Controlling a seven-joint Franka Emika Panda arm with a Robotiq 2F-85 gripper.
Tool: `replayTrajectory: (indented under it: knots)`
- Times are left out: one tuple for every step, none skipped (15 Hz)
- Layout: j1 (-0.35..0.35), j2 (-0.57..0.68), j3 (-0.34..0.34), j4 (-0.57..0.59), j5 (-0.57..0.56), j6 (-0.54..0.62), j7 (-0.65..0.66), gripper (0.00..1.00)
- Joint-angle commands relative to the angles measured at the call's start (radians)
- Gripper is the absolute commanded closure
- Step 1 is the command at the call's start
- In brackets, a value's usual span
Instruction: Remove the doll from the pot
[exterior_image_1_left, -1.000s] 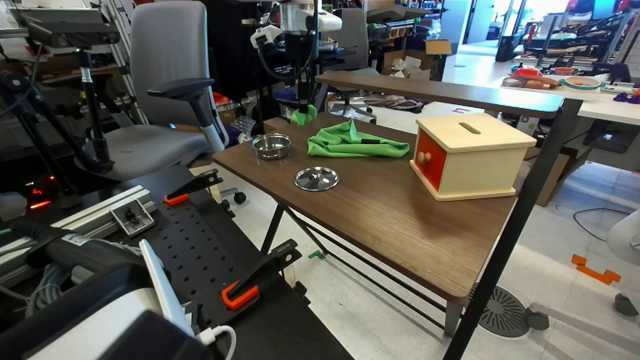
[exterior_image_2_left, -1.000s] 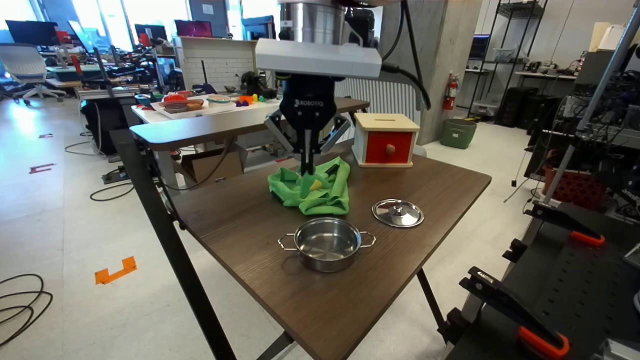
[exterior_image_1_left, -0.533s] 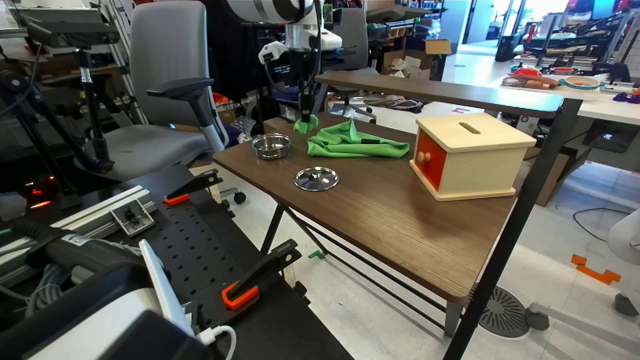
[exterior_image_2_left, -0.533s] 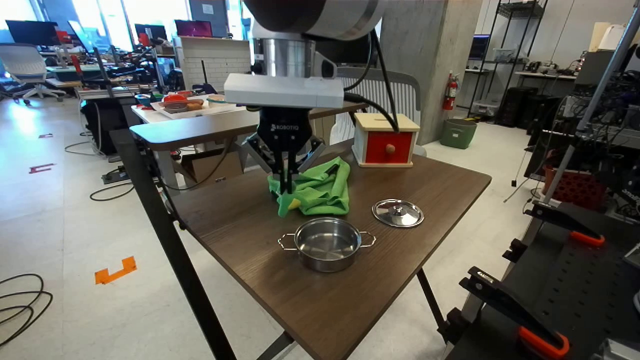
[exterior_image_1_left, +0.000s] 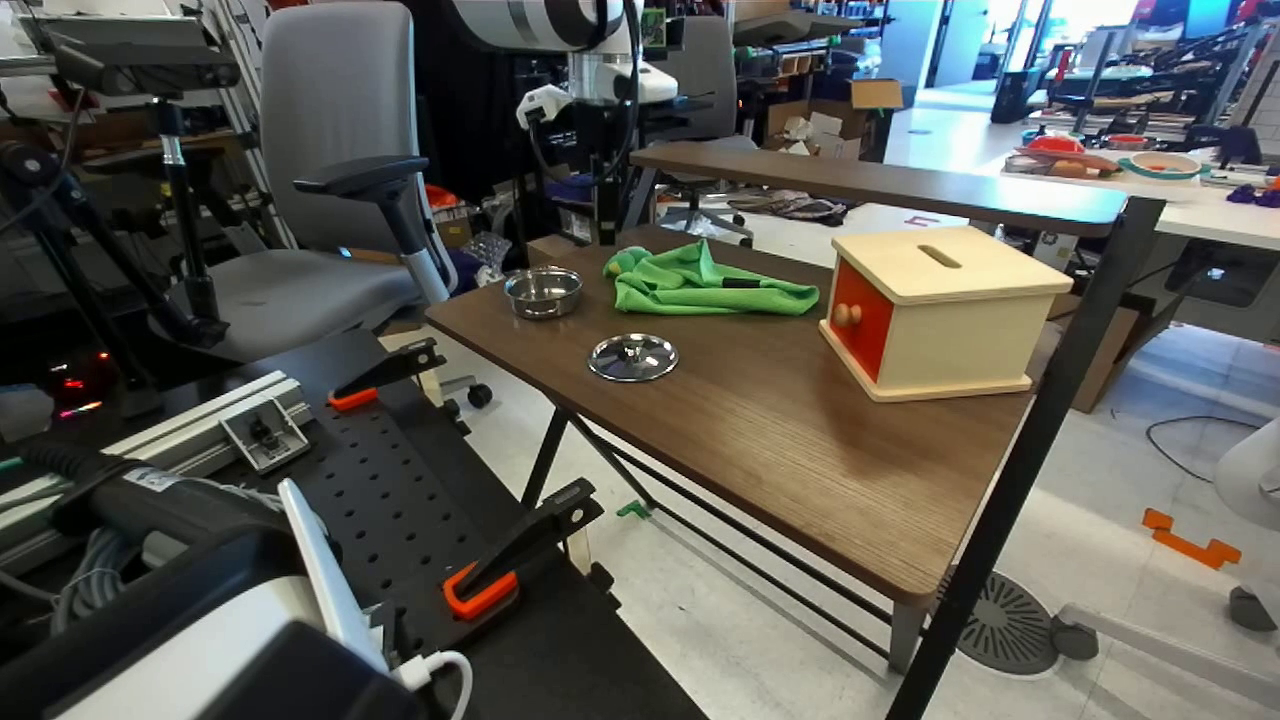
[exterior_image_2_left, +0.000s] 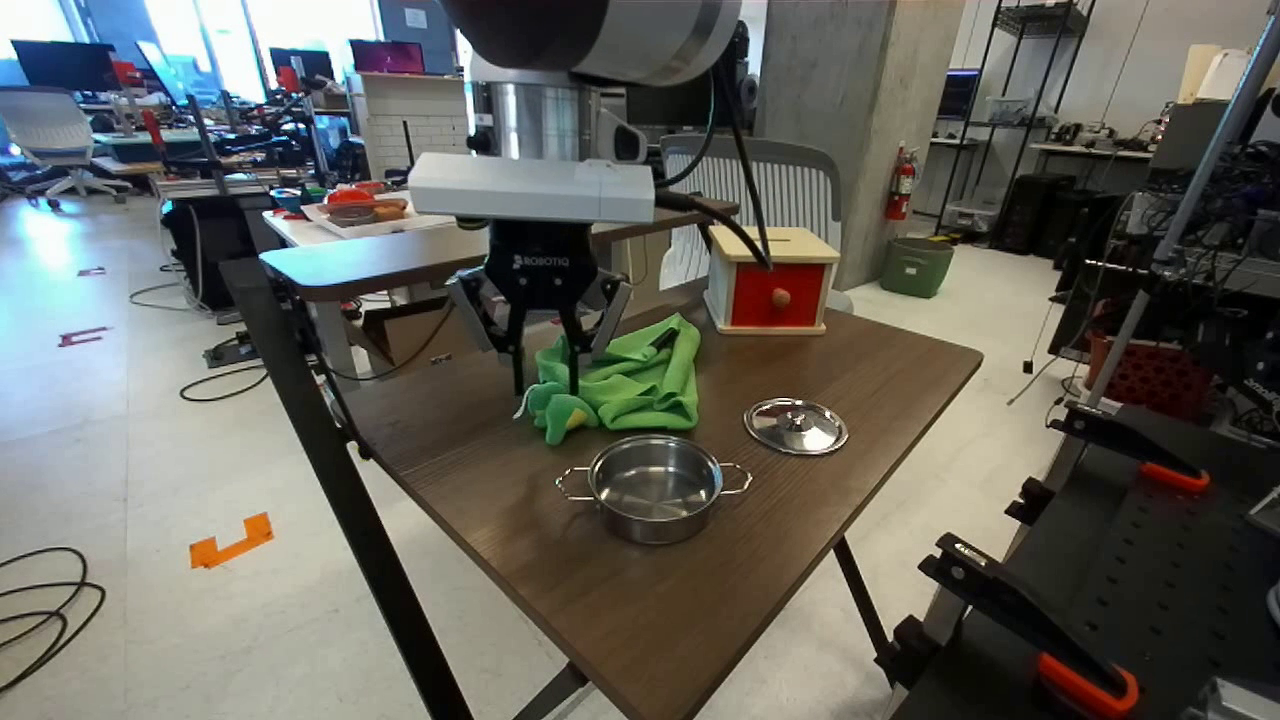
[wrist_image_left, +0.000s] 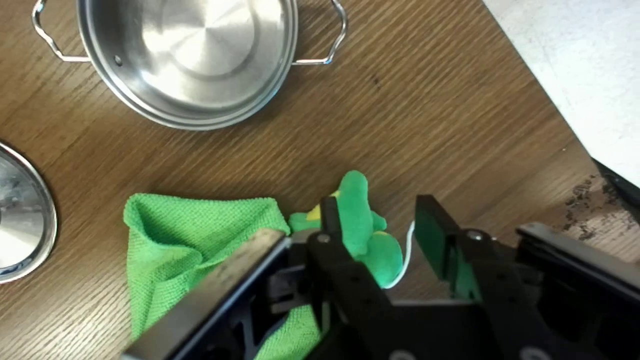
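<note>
Because the pot (exterior_image_2_left: 656, 500) is empty, removal looks done: in the wrist view, the green doll (wrist_image_left: 356, 222) lies on the table (wrist_image_left: 410, 125) at the pot's half past four, the gripper (exterior_image_2_left: 546, 391) spread over it, contact unclear, leaving only withdrawal.

Blk gripper (exterior_image_2_left: 546, 388) w/ wht ROBOTIQ lettering (exterior_image_2_left: 541, 261)

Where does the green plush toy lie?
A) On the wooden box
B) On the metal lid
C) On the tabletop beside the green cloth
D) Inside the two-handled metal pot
C: in the wrist view the green plush toy shows on the tabletop beside the green cloth, outside the two-handled metal pot.
</note>
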Motion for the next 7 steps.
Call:
replayTrajectory:
  knots:
    - [-0.007,-0.087,0.011,-0.065,0.027,-0.041,-0.007,0.25]
    - [-0.001,-0.127,0.001,-0.101,0.020,-0.080,0.010,0.17]
    - [0.004,-0.164,-0.008,-0.134,0.005,-0.124,0.015,0.10]
    - [0.016,-0.212,-0.025,-0.179,-0.024,-0.175,0.029,0.03]
    - [0.001,-0.246,-0.009,-0.208,-0.021,-0.240,-0.002,0.00]
    - [-0.003,-0.135,-0.002,-0.097,-0.010,-0.171,0.007,0.13]
    - [-0.006,-0.172,0.000,-0.130,-0.011,-0.210,0.007,0.05]
